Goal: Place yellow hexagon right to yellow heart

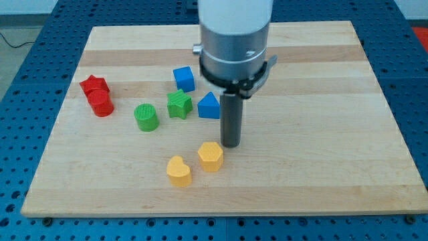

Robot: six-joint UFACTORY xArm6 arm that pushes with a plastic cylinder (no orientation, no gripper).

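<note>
The yellow hexagon (210,156) lies on the wooden board, low in the middle of the view. The yellow heart (178,171) lies just to its lower left, with a small gap between them. My tip (231,144) rests on the board just right of and slightly above the yellow hexagon, very close to it; I cannot tell if it touches.
A blue triangular block (209,106) sits just left of the rod, with a green star (178,104), a blue cube (184,78) and a green cylinder (146,117) further left. A red star (94,86) and red cylinder (101,103) lie at the view's left. The board (321,134) rests on a blue perforated table.
</note>
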